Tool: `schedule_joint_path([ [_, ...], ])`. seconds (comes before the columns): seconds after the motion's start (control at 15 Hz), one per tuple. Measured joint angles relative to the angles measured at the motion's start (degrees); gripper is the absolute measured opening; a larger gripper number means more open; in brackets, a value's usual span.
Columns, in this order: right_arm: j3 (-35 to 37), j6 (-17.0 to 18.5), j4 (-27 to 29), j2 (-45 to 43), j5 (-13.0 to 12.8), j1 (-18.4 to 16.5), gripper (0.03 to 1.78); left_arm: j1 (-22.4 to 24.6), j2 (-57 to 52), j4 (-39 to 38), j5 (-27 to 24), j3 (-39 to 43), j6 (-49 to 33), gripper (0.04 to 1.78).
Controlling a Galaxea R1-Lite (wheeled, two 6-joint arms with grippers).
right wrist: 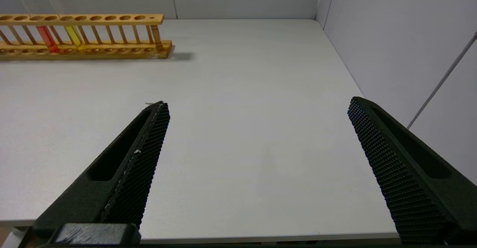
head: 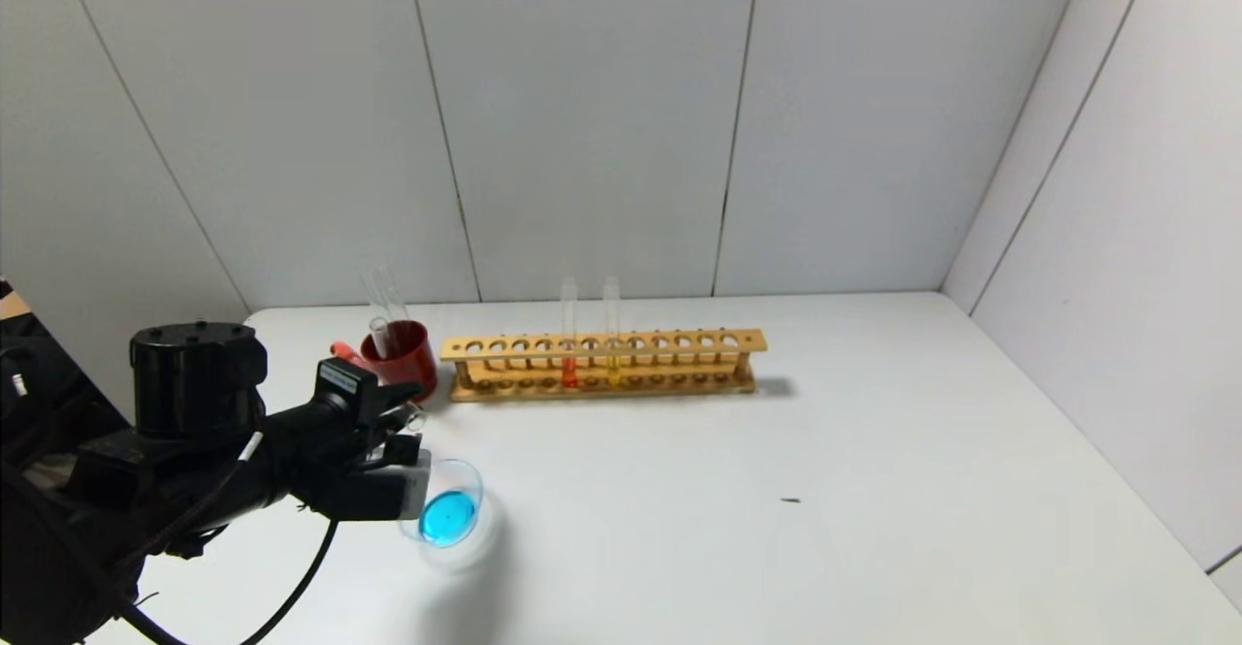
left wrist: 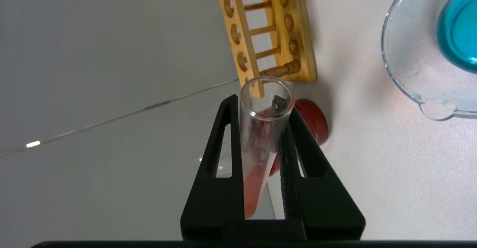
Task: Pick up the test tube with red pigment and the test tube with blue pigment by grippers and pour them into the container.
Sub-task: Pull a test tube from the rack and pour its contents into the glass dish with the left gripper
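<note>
My left gripper [head: 408,407] is shut on the test tube with red pigment [left wrist: 257,154]. The tube lies tilted along the fingers, with orange-red liquid at its round end near the palm and its open mouth pointing toward the rack. The gripper [left wrist: 262,104] hovers just in front of the red cup, beside and behind the container [head: 473,475]. The container, a clear glass dish with a pour lip, holds teal-blue liquid and also shows in the left wrist view [left wrist: 406,54]. No tube with blue liquid shows. My right gripper [right wrist: 258,104] is open and empty over the table's near right part, outside the head view.
A dark red cup [head: 400,354] with clear tubes stands at the back left. The wooden rack [head: 602,346] beside it holds a deep red tube [head: 569,354] and a yellow tube [head: 612,349]. White walls close the back and right.
</note>
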Motion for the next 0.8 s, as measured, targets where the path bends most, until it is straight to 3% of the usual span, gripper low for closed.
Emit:
schedule_joint_path([
  [0.53,0.0,0.0,0.0,0.0,0.0,0.0,1.75,7.4,-1.3,3.0,-8.0,2.4,9.4,0.32],
  [0.8,0.0,0.0,0.0,0.0,0.0,0.0,1.75,8.4,-1.0,3.4,-8.4,0.9,12.2,0.32],
])
